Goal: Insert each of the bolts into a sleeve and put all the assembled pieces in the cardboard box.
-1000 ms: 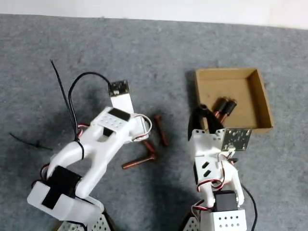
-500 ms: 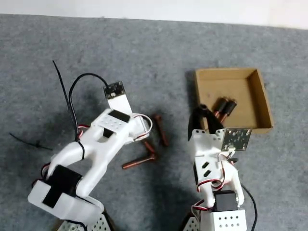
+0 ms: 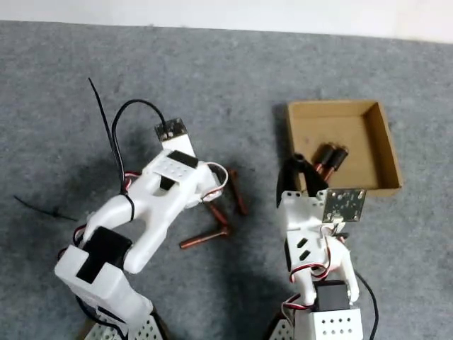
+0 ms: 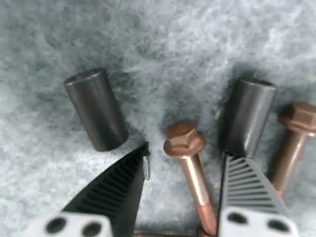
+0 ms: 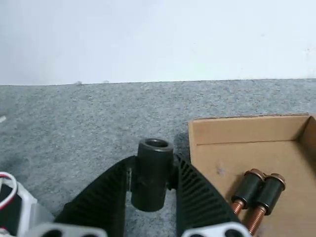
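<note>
In the left wrist view my left gripper (image 4: 186, 165) is open low over the carpet, its jaws on either side of a copper bolt (image 4: 190, 160). Two dark sleeves lie just beyond, one (image 4: 96, 109) to one side and one (image 4: 249, 121) by a second bolt (image 4: 294, 138). From above, the left arm (image 3: 170, 185) covers its gripper; bolts (image 3: 236, 190) (image 3: 205, 238) lie beside it. My right gripper (image 5: 153, 183) is shut on an upright dark sleeve (image 5: 152, 173) and stands (image 3: 301, 176) next to the cardboard box (image 3: 371, 127). Two assembled pieces (image 3: 330, 159) rest in the box.
A black cable tie (image 3: 42, 210) lies on the grey carpet at the far left. The left arm's black cable (image 3: 106, 142) loops up over the carpet. A white wall edge (image 3: 226, 14) runs along the far side.
The left arm's wrist has swung slightly right and forward over the bolts, and its lower links have shifted. The right arm has kept still with the sleeve.
</note>
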`<action>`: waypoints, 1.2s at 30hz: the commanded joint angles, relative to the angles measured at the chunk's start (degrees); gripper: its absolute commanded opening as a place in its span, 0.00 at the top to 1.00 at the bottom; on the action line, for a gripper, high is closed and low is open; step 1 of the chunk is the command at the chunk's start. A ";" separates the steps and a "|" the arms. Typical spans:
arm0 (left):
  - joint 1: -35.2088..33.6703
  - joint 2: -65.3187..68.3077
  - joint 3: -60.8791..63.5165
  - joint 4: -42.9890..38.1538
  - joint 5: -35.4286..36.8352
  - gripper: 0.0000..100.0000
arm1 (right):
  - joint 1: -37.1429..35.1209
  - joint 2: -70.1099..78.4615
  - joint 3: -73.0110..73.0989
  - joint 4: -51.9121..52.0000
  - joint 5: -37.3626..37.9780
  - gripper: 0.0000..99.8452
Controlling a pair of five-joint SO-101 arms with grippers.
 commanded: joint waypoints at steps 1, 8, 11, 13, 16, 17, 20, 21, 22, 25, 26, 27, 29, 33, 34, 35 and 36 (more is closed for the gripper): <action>-0.66 1.01 -2.15 1.14 0.62 0.81 | 0.66 -1.36 6.46 -0.22 0.88 0.99; -0.48 0.84 -2.33 1.67 0.53 0.97 | 0.66 -1.36 6.46 -0.22 0.88 0.99; -0.31 0.75 -2.33 1.67 0.35 1.00 | 0.66 -1.36 6.46 -0.22 0.88 0.99; -0.13 0.66 -2.42 1.67 -0.62 1.00 | 0.66 -1.36 6.46 -0.22 0.88 0.99; -0.31 0.57 -2.95 1.67 -3.69 1.00 | 0.66 -1.36 6.46 -0.22 0.88 0.99; -0.66 0.04 -3.47 1.76 -4.57 1.00 | 0.66 -1.36 6.46 -0.22 0.88 0.99; -2.33 -3.56 -3.47 1.41 -6.24 1.00 | 0.66 -1.36 6.46 -0.22 0.88 0.99; -2.68 -5.14 -2.95 1.41 -6.42 1.00 | 0.66 -1.36 6.46 -0.22 0.88 0.99; -3.12 -6.81 -1.98 1.41 -6.59 1.00 | 0.66 -1.36 6.46 -0.22 0.88 0.99; -3.82 -13.05 2.24 1.05 -6.42 1.00 | 0.13 -1.36 6.64 -0.22 0.88 0.99; -3.82 -15.34 3.82 -0.26 -6.42 1.00 | -0.31 -1.36 6.64 -0.22 0.88 0.99; -4.09 -17.71 5.93 -1.76 -6.33 1.00 | -0.92 -1.19 6.64 -0.22 0.97 0.99; -4.70 -22.90 10.42 -5.71 -6.24 1.00 | -1.89 -1.10 6.64 -0.04 0.97 0.99; -5.93 -35.47 20.35 -13.54 -6.15 1.00 | -3.21 -1.01 6.73 0.04 0.97 0.99; -5.93 -38.81 23.08 -15.38 -6.15 1.00 | -3.56 -1.01 6.73 0.13 0.97 0.99; -5.85 -42.33 25.89 -17.41 -6.15 1.00 | -3.91 -1.01 6.81 0.13 1.05 0.99; -5.85 -45.85 28.62 -19.43 -6.15 1.00 | -4.26 -1.01 6.81 0.22 1.05 0.99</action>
